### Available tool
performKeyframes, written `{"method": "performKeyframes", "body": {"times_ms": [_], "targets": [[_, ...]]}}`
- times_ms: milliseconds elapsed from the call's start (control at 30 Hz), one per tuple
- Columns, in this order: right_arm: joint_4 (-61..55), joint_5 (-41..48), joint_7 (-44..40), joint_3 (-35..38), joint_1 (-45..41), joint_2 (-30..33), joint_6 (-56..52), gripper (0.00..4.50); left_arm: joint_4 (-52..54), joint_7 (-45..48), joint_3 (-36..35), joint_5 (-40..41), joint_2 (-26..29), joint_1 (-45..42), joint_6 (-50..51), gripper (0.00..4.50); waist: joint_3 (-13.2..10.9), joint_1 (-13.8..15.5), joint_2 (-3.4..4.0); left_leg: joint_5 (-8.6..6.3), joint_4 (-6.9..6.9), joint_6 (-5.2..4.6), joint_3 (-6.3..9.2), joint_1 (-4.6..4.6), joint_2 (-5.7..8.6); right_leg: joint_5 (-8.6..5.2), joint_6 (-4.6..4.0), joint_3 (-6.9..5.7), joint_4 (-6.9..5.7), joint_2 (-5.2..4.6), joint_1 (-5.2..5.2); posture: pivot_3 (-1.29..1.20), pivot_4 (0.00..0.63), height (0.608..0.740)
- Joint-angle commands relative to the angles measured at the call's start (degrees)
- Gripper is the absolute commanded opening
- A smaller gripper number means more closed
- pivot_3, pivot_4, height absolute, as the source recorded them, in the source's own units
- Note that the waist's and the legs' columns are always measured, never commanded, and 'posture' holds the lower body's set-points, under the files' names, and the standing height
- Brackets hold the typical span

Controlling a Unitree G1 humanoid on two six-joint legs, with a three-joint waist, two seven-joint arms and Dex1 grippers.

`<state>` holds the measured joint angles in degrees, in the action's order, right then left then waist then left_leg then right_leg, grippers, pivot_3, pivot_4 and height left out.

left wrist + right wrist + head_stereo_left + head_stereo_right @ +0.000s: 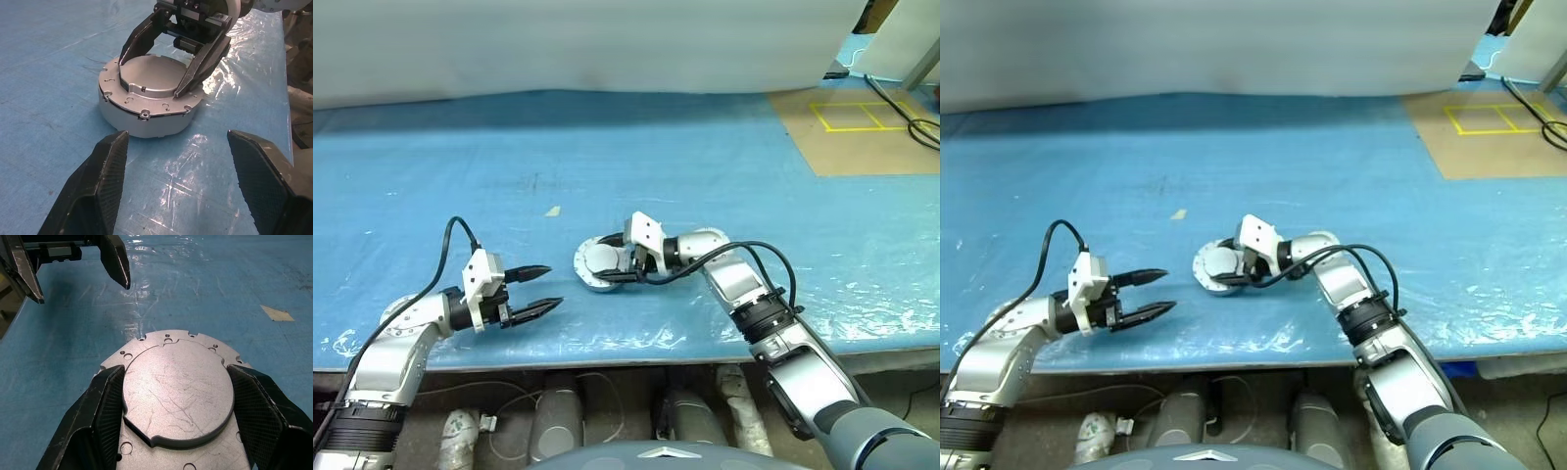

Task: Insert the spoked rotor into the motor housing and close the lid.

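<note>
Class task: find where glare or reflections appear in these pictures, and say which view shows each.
Left wrist view: bright white glare on the wrinkled blue plastic sheet beside the closed motor housing. Right wrist view: pale reflections streak the sheet beyond the lid, whose matte grey face shows fine scratches. Left eye view: shiny highlights run along the sheet's front edge.

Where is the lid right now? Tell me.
In the left eye view the lid lies shut on the motor housing, centre of the blue mat. The right gripper straddles it; the left gripper waits open nearby.
</note>
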<state>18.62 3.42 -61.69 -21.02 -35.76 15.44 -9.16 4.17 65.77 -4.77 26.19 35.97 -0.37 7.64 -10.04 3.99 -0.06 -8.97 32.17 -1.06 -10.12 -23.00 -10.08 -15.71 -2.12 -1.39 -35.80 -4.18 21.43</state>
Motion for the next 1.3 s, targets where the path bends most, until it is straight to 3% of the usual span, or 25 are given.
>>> {"method": "performKeyframes", "body": {"times_ms": [33, 233, 467, 567, 667, 1067, 1167, 1300], "targets": [[2.4, -1.6, -0.1, -1.4, 0.3, 0.3, -0.8, 2.95, 0.8, 0.2, 0.0, 0.1, 0.2, -0.7, -0.5, 3.39, 0.0, 0.0, 0.0, 0.0, 0.0, 0.0, 0.0, 0.0, 0.0, 0.0, 0.0, 0.0, 0.0, 0.0, 0.0, 0.0, 0.15, 0.74], [8.5, -7.2, 5.5, -4.4, 1.4, -0.9, 2.5, 2.95, -0.7, 0.9, 0.1, -0.2, 0.1, -0.1, -1.9, 3.39, 0.1, -0.2, 0.04, -0.01, -0.05, 0.01, -0.01, 0.43, -0.03, 0.0, 0.0, 0.04, -0.03, 0.0, -0.29, 0.0, 0.15, 0.74], [11.1, -7.5, 6.2, -5.3, 2.6, -1.3, 1.1, 2.95, -2.8, 2.0, 0.0, -0.5, 0.0, 0.1, -3.7, 3.39, 0.3, 0.1, 0.07, -0.02, -1.06, 0.08, -0.05, 2.08, 0.13, -0.26, 0.41, 0.19, 0.2, -0.05, -1.02, 0.0, 0.15, 0.74], [15.0, -8.1, 8.3, -4.7, 1.5, -1.5, -0.3, 2.95, -3.8, 2.3, 0.1, -0.6, -0.2, -0.4, -4.2, 3.39, 0.7, 0.0, 0.07, -0.01, -1.16, 0.11, -0.05, 2.12, 0.15, -0.26, 0.41, 0.21, 0.2, -0.05, -1.03, 0.0, 0.15, 0.74], [13.2, -3.3, 5.7, -1.4, 1.2, -2.0, -6.4, 2.95, -5.5, 2.5, 0.4, -1.1, -0.6, -1.7, -5.0, 3.39, 0.9, 0.0, 0.1, 0.0, -1.16, 0.12, -0.05, 2.18, 0.16, -0.26, 0.4, 0.22, 0.18, -0.05, -1.04, 0.0, 0.15, 0.74], [7.6, -3.8, 5.5, -1.8, 3.4, -0.5, -7.0, 2.95, -11.9, -1.7, 2.0, -3.6, -7.2, -10.8, -7.6, 3.39, 1.0, 0.6, -0.01, 0.0, -1.17, 0.13, -0.08, 1.92, 0.23, -0.24, 0.36, 0.29, 0.31, -0.09, -0.9, 0.0, 0.15, 0.74], [7.0, -3.6, 5.5, -1.7, 3.5, -0.3, -7.5, 2.95, -12.5, 1.0, 1.8, -1.5, -7.6, -12.5, -7.1, 2.84, 1.0, 0.4, -0.02, 0.02, -1.2, 0.15, -0.11, 1.67, 0.22, -0.06, -0.01, 0.29, 0.38, -0.07, -0.91, 0.0, 0.15, 0.74], [6.7, -3.3, 5.4, -1.2, 3.7, 0.0, -7.7, 2.95, -15.0, 2.1, 2.2, -3.0, -7.6, -14.2, -9.0, 1.54, 1.0, 0.4, 0.0, 0.02, -1.2, 0.15, -0.13, 1.46, 0.22, -0.07, -0.03, 0.29, 0.41, -0.08, -0.72, 0.0, 0.15, 0.74]]}}
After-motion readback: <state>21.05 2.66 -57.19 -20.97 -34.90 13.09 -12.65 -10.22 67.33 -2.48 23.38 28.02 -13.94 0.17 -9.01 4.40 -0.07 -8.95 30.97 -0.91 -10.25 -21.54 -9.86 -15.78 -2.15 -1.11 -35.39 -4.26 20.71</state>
